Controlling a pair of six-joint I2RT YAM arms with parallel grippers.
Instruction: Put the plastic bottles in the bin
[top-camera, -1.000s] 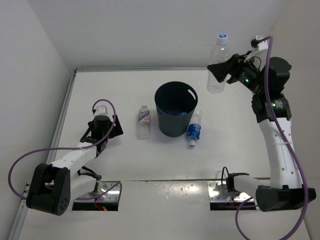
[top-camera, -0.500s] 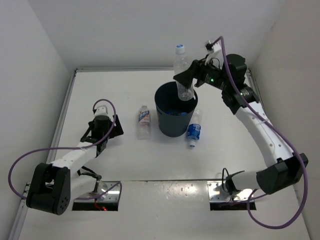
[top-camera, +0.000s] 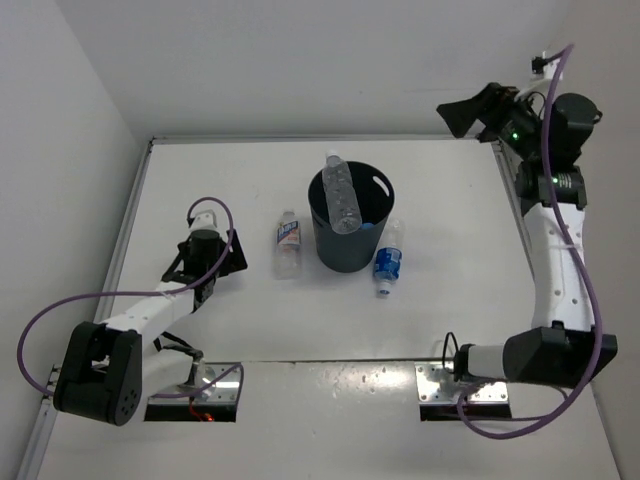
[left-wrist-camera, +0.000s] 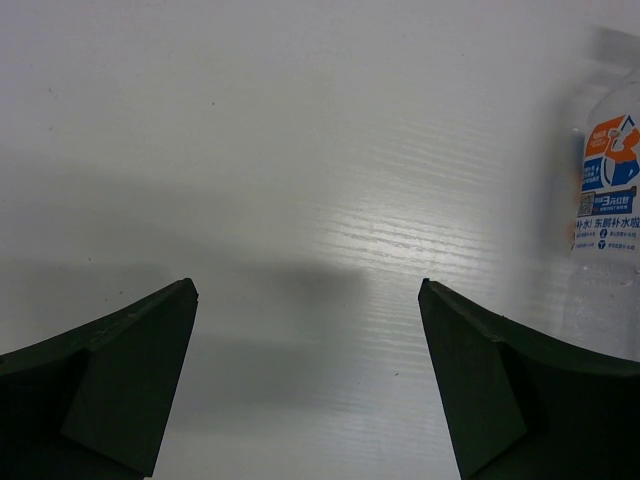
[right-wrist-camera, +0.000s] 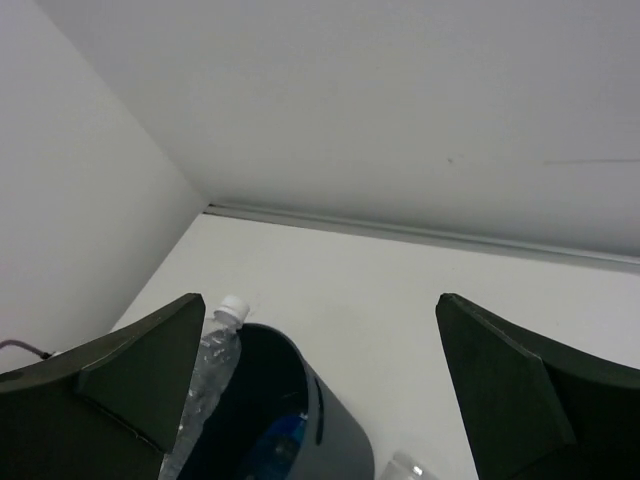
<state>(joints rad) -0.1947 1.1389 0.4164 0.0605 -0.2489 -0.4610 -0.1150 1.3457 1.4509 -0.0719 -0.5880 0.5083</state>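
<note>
The dark bin (top-camera: 335, 252) stands mid-table. An unlabelled clear bottle (top-camera: 342, 196) leans in it, its cap above the far-left rim; the right wrist view shows this bottle (right-wrist-camera: 205, 372) against the bin (right-wrist-camera: 335, 425), with a blue label deeper inside. One labelled bottle (top-camera: 288, 243) lies left of the bin, another (top-camera: 388, 260) to its right. My right gripper (top-camera: 462, 112) hangs open and empty, high at the back right (right-wrist-camera: 320, 300). My left gripper (top-camera: 208, 262) sits low over the table, open and empty (left-wrist-camera: 307, 290), with the left bottle (left-wrist-camera: 610, 220) to its right.
White walls close the table at the back, left and right, with a raised edge strip (top-camera: 140, 210) along the left side. The right arm's purple cable (top-camera: 590, 300) loops beside the right wall. Two mounting plates (top-camera: 440, 380) sit at the near edge.
My right gripper carried the unlabelled bottle left over the bin, opened and let it go into the bin, then swung back to the right. The left arm has not moved.
</note>
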